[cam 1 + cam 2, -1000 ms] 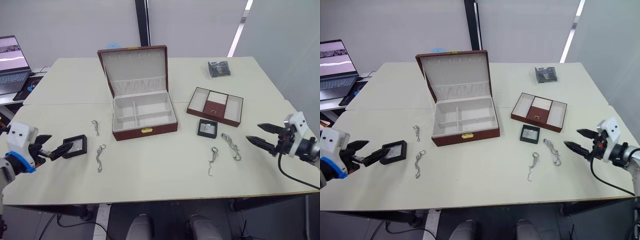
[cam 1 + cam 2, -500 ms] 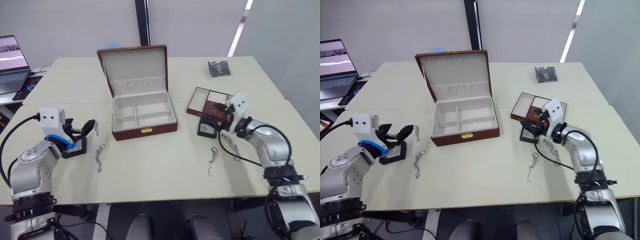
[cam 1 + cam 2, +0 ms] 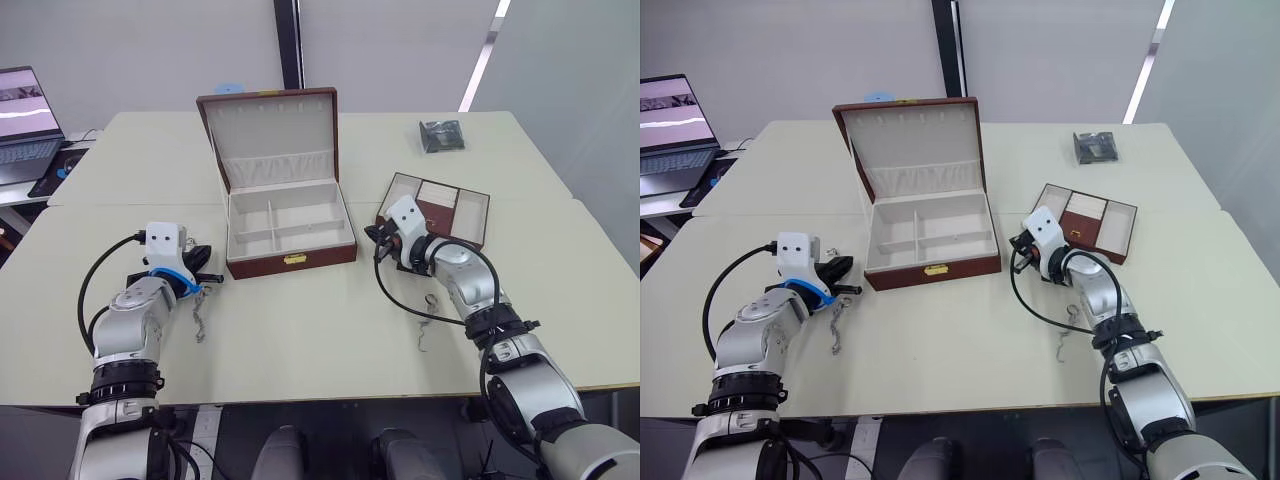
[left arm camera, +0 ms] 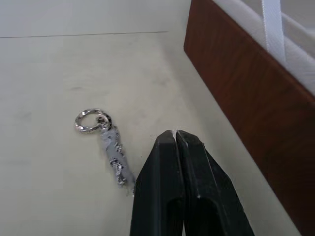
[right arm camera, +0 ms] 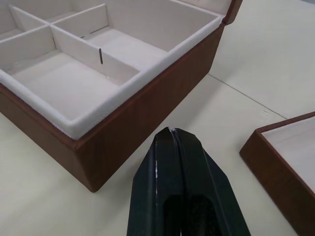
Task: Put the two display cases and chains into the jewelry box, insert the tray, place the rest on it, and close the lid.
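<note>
box (image 3: 290, 232) open on table (image 3: 300, 330), left gripper (image 4: 175, 133) pinched together empty beside chain (image 4: 109, 145), right gripper (image 5: 173, 131) pinched together empty between box and tray (image 3: 436, 208)

a pale table (image 3: 300, 330) carries the open jewelry box (image 3: 290, 232), tray (image 3: 470, 212), chains (image 3: 428, 322) and dark packet (image 3: 440, 136).

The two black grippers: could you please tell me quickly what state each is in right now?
Left gripper: closed, empty, beside a short silvery chain.
Right gripper: closed, empty, near the reddish-brown jewelry box.
</note>
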`<state>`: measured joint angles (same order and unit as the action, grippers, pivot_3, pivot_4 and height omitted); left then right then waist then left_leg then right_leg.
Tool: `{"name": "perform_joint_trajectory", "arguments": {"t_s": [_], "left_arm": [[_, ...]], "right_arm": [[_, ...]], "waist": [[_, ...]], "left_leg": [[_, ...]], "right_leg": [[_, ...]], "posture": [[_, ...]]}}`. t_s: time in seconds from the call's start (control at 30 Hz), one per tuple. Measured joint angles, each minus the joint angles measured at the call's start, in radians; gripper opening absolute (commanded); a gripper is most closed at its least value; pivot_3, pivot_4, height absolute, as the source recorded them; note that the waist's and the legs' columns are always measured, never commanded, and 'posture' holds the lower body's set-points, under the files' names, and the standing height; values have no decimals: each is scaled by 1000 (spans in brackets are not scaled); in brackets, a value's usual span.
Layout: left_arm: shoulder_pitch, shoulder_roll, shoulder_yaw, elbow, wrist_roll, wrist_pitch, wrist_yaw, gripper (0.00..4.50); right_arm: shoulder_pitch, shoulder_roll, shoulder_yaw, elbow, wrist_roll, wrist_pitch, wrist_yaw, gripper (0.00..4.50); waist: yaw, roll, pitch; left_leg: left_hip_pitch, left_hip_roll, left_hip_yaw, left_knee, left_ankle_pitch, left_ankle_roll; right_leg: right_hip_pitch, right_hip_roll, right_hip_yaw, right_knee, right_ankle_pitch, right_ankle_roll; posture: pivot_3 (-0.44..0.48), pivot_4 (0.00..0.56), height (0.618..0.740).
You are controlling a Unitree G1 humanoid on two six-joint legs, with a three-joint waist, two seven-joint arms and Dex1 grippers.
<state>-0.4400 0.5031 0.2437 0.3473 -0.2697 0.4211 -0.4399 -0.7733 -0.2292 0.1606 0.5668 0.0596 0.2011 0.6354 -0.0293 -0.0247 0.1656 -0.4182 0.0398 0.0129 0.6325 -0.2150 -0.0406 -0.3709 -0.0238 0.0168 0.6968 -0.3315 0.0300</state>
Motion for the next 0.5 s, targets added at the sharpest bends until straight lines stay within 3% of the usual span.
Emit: {"name": "perform_joint_trajectory", "arguments": {"t_s": [0.27,0.5], "left_arm": [[17,-9,-43,-38,-3,17,-81,0],[88,10,-44,-146,-3,71,-146,0]], "right_arm": [[12,-9,17,-28,1,4,87,12],[123,-69,19,-203,21,64,214,12]], "waist": [[0,0,0],[1,0,0]], "left_leg": [[0,1,1,0,0,0],[0,1,0,0,0,0]], "right_leg": [[-1,1,0,0,0,0],[-1,1,0,0,0,0]], "posture": [[0,150,740],[0,150,740]]}}
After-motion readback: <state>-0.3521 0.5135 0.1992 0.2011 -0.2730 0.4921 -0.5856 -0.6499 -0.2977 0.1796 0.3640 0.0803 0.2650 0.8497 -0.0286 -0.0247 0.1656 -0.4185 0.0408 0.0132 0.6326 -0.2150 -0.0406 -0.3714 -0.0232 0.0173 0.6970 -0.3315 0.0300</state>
